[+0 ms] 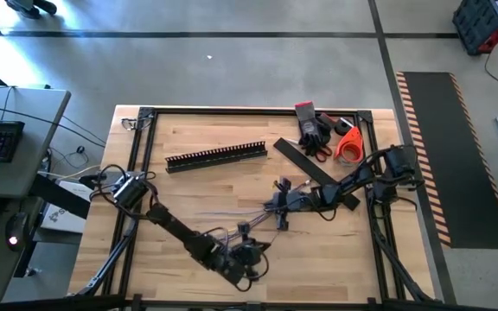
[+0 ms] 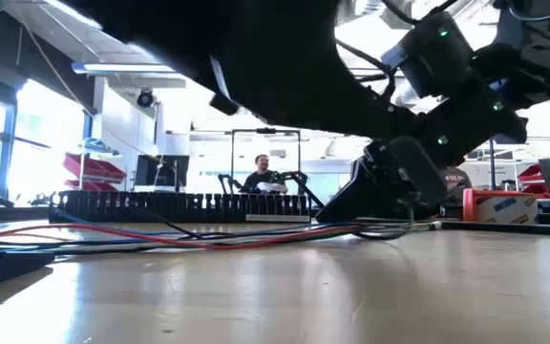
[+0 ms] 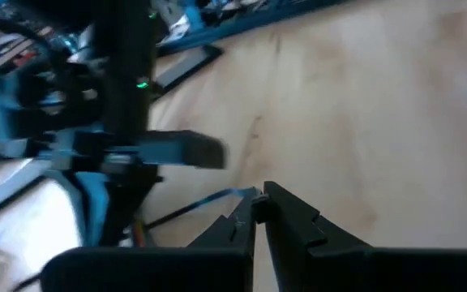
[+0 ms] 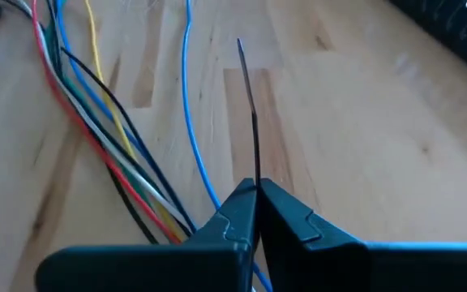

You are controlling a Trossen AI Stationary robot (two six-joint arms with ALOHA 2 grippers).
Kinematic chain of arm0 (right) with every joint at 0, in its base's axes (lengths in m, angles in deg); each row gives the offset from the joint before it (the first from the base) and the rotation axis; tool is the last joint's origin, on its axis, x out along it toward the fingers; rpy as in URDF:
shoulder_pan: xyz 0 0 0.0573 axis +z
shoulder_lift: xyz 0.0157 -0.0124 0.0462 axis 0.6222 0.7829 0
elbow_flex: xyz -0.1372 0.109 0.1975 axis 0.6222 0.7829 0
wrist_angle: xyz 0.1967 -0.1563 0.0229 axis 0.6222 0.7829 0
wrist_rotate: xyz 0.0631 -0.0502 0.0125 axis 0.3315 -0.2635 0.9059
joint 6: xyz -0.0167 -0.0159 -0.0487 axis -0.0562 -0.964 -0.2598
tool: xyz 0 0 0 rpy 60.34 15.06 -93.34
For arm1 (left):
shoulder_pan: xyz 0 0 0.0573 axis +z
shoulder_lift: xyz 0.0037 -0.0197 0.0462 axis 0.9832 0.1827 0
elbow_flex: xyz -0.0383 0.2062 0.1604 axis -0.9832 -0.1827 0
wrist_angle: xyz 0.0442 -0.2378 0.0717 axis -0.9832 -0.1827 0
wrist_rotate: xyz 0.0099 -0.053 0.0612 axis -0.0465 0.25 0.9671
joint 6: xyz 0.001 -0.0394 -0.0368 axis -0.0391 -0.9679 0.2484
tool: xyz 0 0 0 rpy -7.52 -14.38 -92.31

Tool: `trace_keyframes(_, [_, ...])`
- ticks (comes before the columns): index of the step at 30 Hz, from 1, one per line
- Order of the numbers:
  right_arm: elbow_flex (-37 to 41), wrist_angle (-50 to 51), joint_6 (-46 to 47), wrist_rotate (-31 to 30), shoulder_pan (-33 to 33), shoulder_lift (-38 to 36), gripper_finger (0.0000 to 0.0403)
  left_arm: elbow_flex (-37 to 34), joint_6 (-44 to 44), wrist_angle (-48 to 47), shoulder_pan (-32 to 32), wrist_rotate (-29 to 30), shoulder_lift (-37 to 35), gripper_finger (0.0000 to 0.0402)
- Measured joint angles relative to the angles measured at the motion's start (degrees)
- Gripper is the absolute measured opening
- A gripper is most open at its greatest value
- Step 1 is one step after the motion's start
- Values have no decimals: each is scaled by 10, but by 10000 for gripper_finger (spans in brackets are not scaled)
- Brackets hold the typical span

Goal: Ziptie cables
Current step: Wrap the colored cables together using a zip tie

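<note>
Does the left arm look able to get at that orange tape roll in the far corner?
Probably not: the orange tape roll lies far across the table, beyond the right gripper, while the left gripper is near the front edge.

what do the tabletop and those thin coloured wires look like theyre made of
The pale tabletop looks like wood planks with a smooth, slightly glossy finish: grain lines and board seams show. The thin coloured cables look plastic-sheathed: smooth, evenly coloured red, blue, yellow, white and black skins that bend freely.
</note>
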Motion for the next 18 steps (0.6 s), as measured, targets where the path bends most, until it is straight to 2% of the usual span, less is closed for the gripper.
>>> trace_keyframes(3, [0, -16, -42, -31, 4, -1, 0, 0, 11, -27, 24, -19, -1, 0])
trace_keyframes(9, [-1, -69, -119, -36, -17, -2, 0, 0, 56, -40, 70, -30, -4, 0])
trace_keyframes(18, [-2, -124, -122, -14, -50, -3, 0, -1, 73, -160, 104, -69, -76, 0])
